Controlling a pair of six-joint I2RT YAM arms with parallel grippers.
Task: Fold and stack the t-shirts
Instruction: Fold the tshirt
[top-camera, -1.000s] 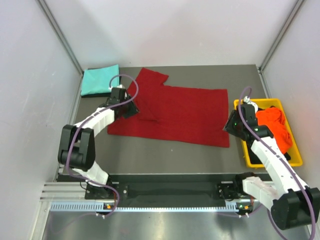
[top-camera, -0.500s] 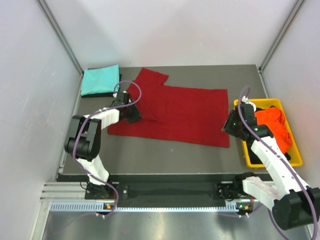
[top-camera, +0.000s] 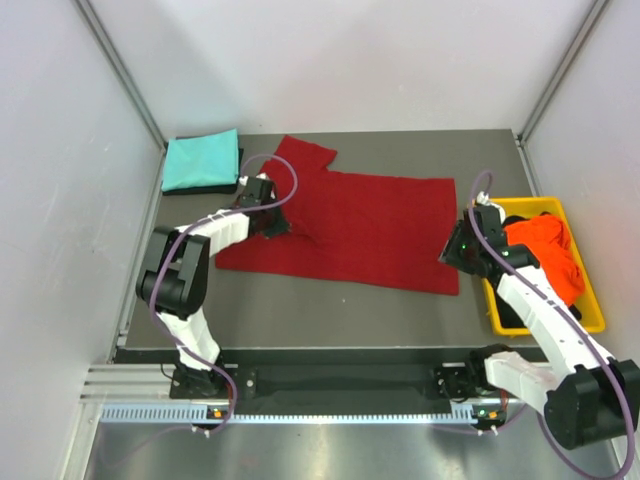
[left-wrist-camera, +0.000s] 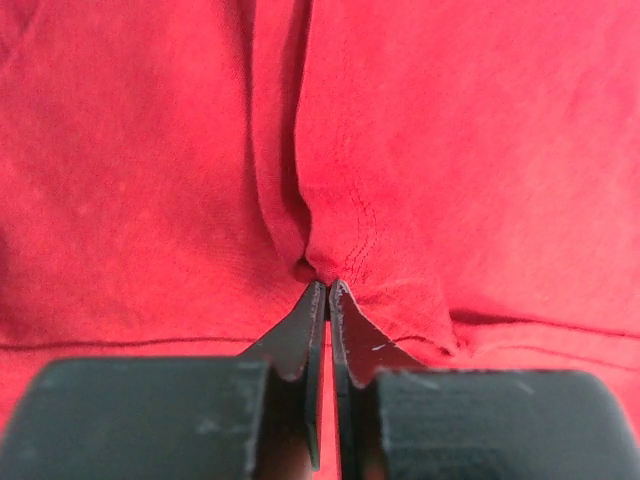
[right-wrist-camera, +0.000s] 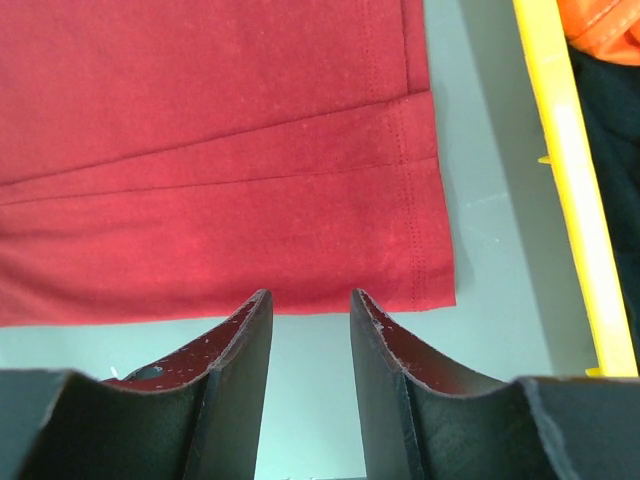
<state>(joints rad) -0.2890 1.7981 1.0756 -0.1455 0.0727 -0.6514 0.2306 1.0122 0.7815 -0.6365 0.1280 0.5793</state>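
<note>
The dark red t-shirt (top-camera: 370, 225) lies spread flat across the middle of the table, one sleeve pointing to the far left. My left gripper (top-camera: 273, 222) is on its left part. In the left wrist view the left gripper (left-wrist-camera: 328, 286) is shut and pinches a bunched fold of the dark red t-shirt (left-wrist-camera: 450, 150). My right gripper (top-camera: 452, 250) is open and empty, by the shirt's near right corner (right-wrist-camera: 425, 285); the right gripper (right-wrist-camera: 310, 295) is over the shirt's right edge. The teal t-shirt (top-camera: 200, 160) lies folded at the far left. The orange t-shirt (top-camera: 548, 248) lies in the bin over black cloth (right-wrist-camera: 612, 120).
The yellow plastic bin (top-camera: 547, 327) stands at the right table edge, its rim (right-wrist-camera: 565, 150) close beside my right gripper. White walls enclose the table on three sides. A dark edge shows under the teal fold. Grey table (top-camera: 330, 310) lies bare between shirt and arm bases.
My left gripper has moved to the right over the red shirt, closing on the pinched fold. My right gripper has shifted slightly left toward the shirt's corner.
</note>
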